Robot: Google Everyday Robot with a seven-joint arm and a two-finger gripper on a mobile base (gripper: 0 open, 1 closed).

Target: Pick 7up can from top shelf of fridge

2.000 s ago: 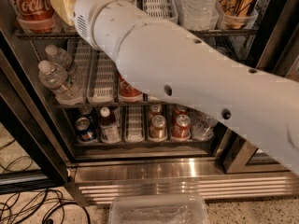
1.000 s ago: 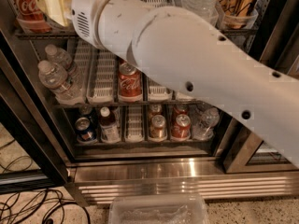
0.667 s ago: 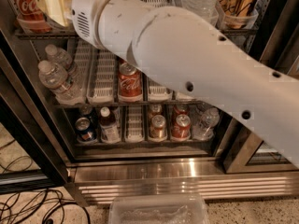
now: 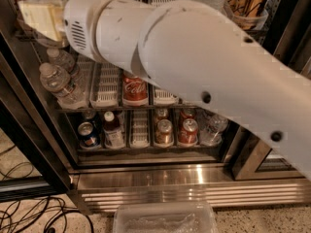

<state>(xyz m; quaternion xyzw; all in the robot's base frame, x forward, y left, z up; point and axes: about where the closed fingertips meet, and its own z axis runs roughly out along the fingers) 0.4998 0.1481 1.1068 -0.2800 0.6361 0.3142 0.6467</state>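
The fridge [image 4: 34, 154] stands open in front of me, with a black frame and a stainless steel base [image 4: 170, 178]. My white arm [image 4: 194, 57] reaches across the upper half of the view and hides much of the shelves. The gripper is in view at the upper left, at the end of the arm. A green can, likely the 7up, shows in part at the gripper. The top shelf is partly hidden. A red Coca-Cola can [image 4: 134, 89] stands in a white slotted lane on a middle shelf.
Water bottles [image 4: 60, 84] stand at the left of the middle shelf. Several cans [image 4: 187, 130] and a small bottle [image 4: 112, 129] are on the lower shelf. My pale yellow gripper [image 4: 43, 16] sits upper left. A clear plastic tub [image 4: 165, 220] and cables [image 4: 29, 212] lie on the floor.
My arm has shifted and now covers more of the upper shelves. Some items along the top edge are now more hidden behind my arm.
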